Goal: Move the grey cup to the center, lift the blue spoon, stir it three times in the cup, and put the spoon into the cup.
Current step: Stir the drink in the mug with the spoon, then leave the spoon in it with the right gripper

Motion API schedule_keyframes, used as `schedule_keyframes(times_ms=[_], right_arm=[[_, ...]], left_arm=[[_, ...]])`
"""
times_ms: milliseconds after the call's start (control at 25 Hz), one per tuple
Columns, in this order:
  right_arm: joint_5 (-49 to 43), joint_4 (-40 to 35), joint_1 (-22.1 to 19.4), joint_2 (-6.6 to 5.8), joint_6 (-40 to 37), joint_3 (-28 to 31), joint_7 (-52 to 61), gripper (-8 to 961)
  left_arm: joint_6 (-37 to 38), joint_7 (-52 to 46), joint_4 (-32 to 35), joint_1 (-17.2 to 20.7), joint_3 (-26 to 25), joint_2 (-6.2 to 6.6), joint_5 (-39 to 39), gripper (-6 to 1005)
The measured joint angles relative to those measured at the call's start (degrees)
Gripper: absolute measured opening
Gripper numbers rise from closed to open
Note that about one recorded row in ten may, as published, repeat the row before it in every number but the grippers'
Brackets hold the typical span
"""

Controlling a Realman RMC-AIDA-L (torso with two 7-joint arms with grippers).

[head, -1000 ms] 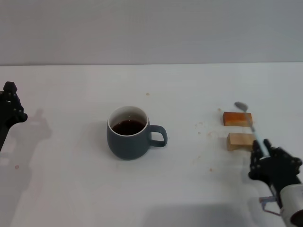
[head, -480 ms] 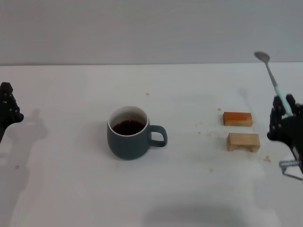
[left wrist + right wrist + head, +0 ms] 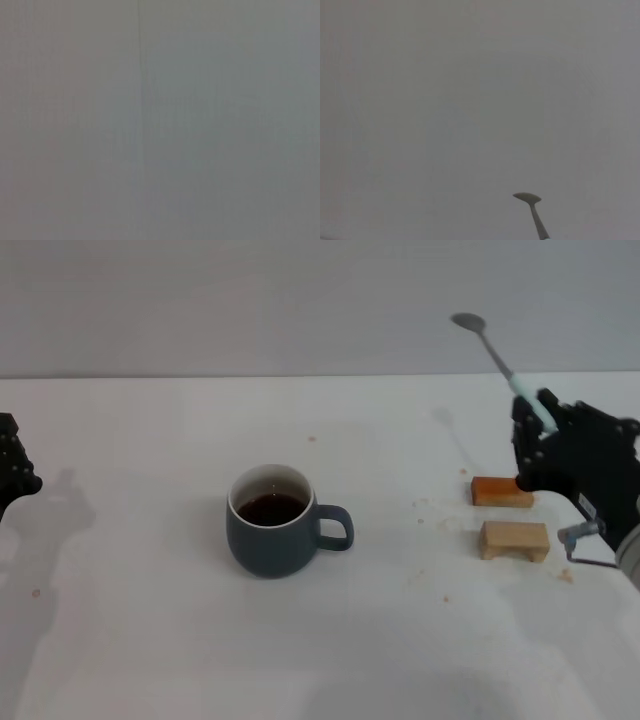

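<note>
The grey cup (image 3: 272, 523) stands upright at the table's middle, dark liquid inside, its handle pointing right. My right gripper (image 3: 545, 430) is at the right, raised above the two wooden blocks, and is shut on the blue spoon (image 3: 497, 358). The spoon's pale blue handle sits in the grip and its metal bowl points up and to the left, well right of the cup. The spoon's bowl also shows in the right wrist view (image 3: 528, 198) against a bare grey wall. My left gripper (image 3: 12, 468) is parked at the left edge, far from the cup.
An orange wooden block (image 3: 502, 492) and a pale wooden block (image 3: 514, 539) lie right of the cup, below my right gripper. Small crumbs dot the white table (image 3: 150, 620) near them. The left wrist view shows only grey.
My right gripper has risen from the table's front right with the spoon in it, then moved left; the spoon's bowl now points up and to the left. The left gripper has drifted slightly left.
</note>
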Motion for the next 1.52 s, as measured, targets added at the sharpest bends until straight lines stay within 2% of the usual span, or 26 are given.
schedule_keyframes(times_ms=[120,240,360,440,720,760,800,840,880,1160,1200,1360,1400,1520], right_arm=[[-0.6,3.4,-0.5,0.62,8.4,4.3,-0.2,160],[-3.0,7.2,-0.6,1.97,18.1,9.7,0.0,160],[-7.3,11.9,-0.7,4.71,30.8,16.9,0.8,160],[-9.6,14.7,0.5,5.5,37.2,20.7,2.6,160],[-15.5,18.4,12.5,5.17,58.0,31.6,12.2,159],[-15.3,18.5,16.0,5.21,63.6,34.5,13.6,159],[-15.3,18.5,16.0,5.21,63.6,34.5,13.6,159],[-15.2,18.6,19.3,5.12,68.6,37.0,15.0,159],[-15.2,18.6,19.3,5.12,68.6,37.0,15.0,159],[-13.0,16.8,32.6,5.07,87.9,48.5,17.9,159],[-13.0,16.8,32.6,5.07,87.9,48.5,17.9,159],[-10.0,12.9,39.1,5.04,96.5,54.5,18.6,159],[-10.0,12.9,39.1,5.04,96.5,54.5,18.6,159],[-9.6,9.8,42.8,4.89,101.1,56.8,20.2,159]], left_arm=[[-0.4,0.0,0.0,-0.1,-0.3,-0.01,0.0,-2],[-0.8,0.0,-0.1,-0.2,-1.0,-0.02,0.0,-2],[-1.3,0.0,-0.2,-0.4,-1.7,-0.04,-0.1,-2],[-1.8,0.1,-0.3,-0.7,-2.4,-0.08,-0.1,-2],[-2.9,0.7,-0.4,-1.1,-5.1,-0.25,-0.1,-2],[-3.0,0.7,-0.4,-1.1,-5.6,-0.25,-0.1,-2],[-3.1,0.7,-0.4,-1.2,-6.1,-0.25,-0.1,-2],[-3.1,0.8,-0.4,-1.3,-6.8,-0.25,-0.1,-2],[-3.1,0.8,-0.4,-1.3,-7.4,-0.25,-0.1,-2],[-3.4,2.2,-0.4,-1.7,-10.4,-0.28,-0.1,-2],[-3.4,2.3,-0.4,-1.8,-10.6,-0.28,-0.1,-2],[-3.7,3.5,-0.3,-2.1,-12.0,-0.32,-0.1,-2],[-3.8,3.7,-0.2,-2.2,-12.6,-0.34,-0.2,-2],[-3.8,3.9,0.0,-2.5,-13.5,-0.31,-0.2,-2]])
